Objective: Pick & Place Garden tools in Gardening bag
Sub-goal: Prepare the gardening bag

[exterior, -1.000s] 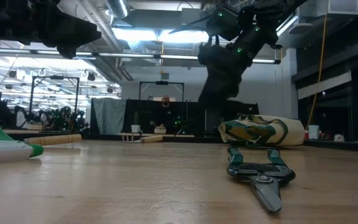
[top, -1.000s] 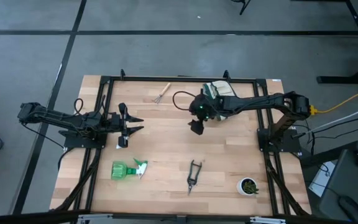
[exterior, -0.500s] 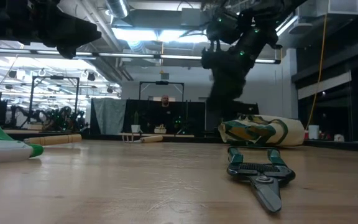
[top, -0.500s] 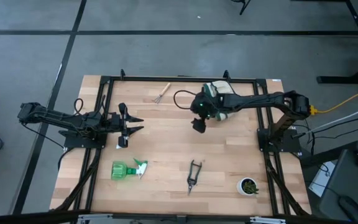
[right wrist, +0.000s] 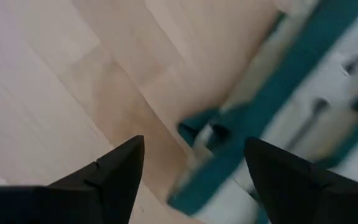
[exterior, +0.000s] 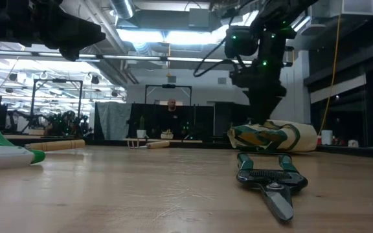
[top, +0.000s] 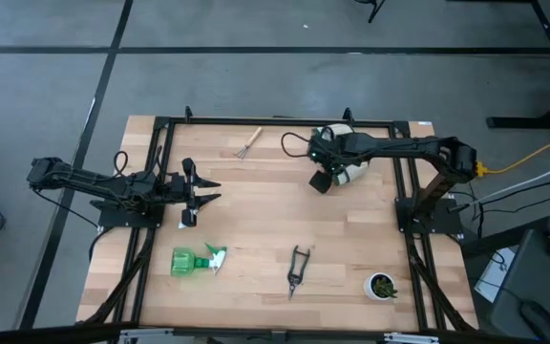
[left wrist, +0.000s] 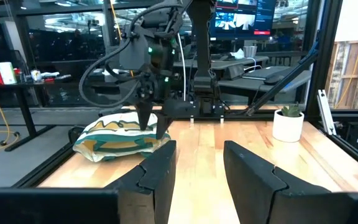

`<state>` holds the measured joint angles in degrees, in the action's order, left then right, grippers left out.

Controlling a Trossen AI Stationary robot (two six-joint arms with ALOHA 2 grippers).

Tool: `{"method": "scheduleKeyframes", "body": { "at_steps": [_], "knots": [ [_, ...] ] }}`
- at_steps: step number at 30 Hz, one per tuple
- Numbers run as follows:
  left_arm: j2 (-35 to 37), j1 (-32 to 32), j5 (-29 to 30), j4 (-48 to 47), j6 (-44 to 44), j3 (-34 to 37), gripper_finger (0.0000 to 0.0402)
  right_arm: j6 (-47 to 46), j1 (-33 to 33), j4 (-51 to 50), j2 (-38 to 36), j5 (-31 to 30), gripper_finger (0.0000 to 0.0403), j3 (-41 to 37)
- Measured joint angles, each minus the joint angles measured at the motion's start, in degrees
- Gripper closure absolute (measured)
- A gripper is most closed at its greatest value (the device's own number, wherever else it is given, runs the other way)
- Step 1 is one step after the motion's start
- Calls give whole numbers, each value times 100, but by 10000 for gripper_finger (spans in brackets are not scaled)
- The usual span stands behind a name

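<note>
The right claw [top: 321, 182] hangs wide and empty just over the gardening bag [top: 347, 164]; I'd aim one finger under the green rim below it.

You have a small white pot with a green plant [top: 382, 285] near the wooden table's [top: 256, 229] corner.

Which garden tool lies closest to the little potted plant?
The black pruning shears; the spray bottle and rake lie much farther from the potted plant.
</note>
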<state>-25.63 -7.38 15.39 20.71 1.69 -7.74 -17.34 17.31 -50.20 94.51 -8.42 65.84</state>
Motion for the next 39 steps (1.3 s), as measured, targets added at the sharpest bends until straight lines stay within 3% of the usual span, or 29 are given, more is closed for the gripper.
{"method": "scheduleKeyframes", "body": {
  "at_steps": [11, 22, 39],
  "knots": [
    [-2, -2, -2, 0, 0, -1, 272, -319, 259, -520, -439, -241, 121, 0],
    [-2, -2, -2, 0, 0, 1, 272, 230, 220, -465, -442, 161, 121, 0],
    [-1, 0, -2, 0, 0, 0, 272, 476, 246, -563, -444, 44, 121, 0]
  ]
}}
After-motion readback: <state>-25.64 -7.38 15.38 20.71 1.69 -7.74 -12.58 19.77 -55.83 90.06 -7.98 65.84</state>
